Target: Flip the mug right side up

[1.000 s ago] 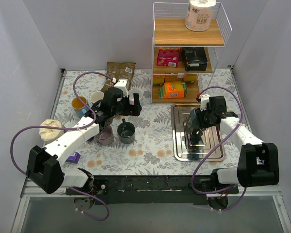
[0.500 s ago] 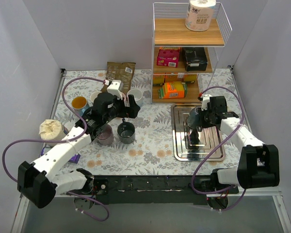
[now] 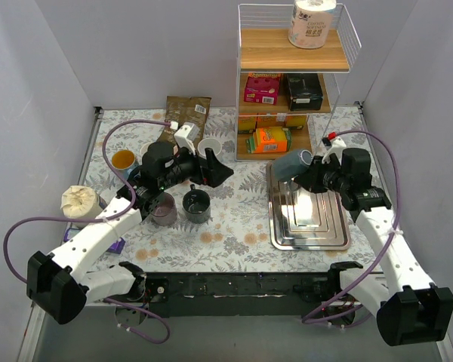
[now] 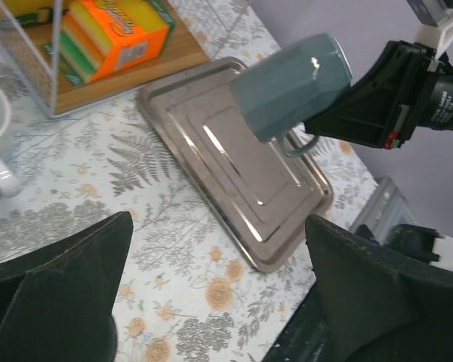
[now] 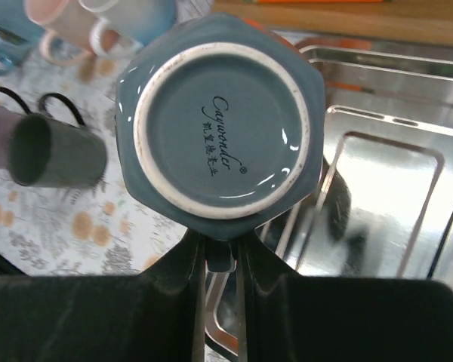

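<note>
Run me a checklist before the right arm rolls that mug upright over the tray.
1. Right tool shut on the mug at its handle: ok.
2. Mug lifted off the tray: ok.
3. Mug upright: not ok. It is tilted, with its base facing the right wrist camera.
4. Tray bare below the mug for set-down: ok.
5. Left tool open and apart from the mug: ok.
6. Grip firm enough not to slip during the roll: cannot tell.
</note>
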{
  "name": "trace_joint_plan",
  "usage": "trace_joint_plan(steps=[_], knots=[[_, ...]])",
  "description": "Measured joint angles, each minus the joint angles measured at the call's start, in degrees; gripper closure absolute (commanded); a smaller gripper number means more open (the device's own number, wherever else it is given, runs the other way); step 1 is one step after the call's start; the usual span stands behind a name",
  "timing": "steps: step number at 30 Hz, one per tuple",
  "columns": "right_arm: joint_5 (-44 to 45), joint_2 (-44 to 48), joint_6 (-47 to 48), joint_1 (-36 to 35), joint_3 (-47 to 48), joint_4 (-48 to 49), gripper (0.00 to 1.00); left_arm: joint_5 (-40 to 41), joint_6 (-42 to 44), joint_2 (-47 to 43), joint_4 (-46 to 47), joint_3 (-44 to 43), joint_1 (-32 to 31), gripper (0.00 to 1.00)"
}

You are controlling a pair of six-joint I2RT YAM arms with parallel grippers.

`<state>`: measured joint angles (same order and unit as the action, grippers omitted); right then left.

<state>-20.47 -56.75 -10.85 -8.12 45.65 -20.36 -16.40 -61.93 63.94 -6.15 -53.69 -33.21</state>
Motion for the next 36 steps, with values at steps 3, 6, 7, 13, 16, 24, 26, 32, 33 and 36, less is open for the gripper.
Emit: trace_joint_plan(steps=[3,6,7,13,16,24,26,32,33,36], knots=[[-2.34,2.08,-5.20,0.00,0.17,2.69,0.99,-5.16,-2.71,0.92,2.84,0.50,-0.02,0.02],[-4.81,3.23,-13.25,0.00,-0.68,7.93,0.99,-9.46,-6.56,1.16,7.98,2.71,-0.26,0.02],[-5.70,3.89,-16.24,0.00,-1.68,10.75,0.99,-10.58,-8.11,1.16,10.29,3.89,-0.46,0.02],[-10.01,8.13,-34.62,-0.22,-8.50,28.65,0.99,-13.64,-17.29,2.05,24.81,10.25,-4.42,0.02],[-11.26,9.64,-41.38,-0.42,-9.05,35.06,0.99,-13.55,-19.67,3.39,30.29,10.25,-7.04,0.02],[-13.44,14.27,-52.85,-1.05,-9.07,50.88,0.99,-10.54,-21.38,8.44,37.31,5.66,-13.25,0.02],[-14.23,14.73,-54.07,-1.36,-9.03,53.27,0.99,-9.75,-21.53,9.18,39.19,4.61,-13.84,0.02],[-16.04,15.10,-56.81,-1.70,-8.70,56.52,0.99,-8.07,-20.76,11.82,42.66,-0.57,-15.74,0.02],[-16.13,15.15,-57.35,-1.70,-8.70,56.98,0.99,-7.89,-20.63,12.31,43.12,-1.44,-16.02,0.02],[-16.41,15.37,-58.49,-1.77,-8.68,58.01,0.99,-7.30,-20.46,13.44,45.42,-2.45,-16.65,0.07]])
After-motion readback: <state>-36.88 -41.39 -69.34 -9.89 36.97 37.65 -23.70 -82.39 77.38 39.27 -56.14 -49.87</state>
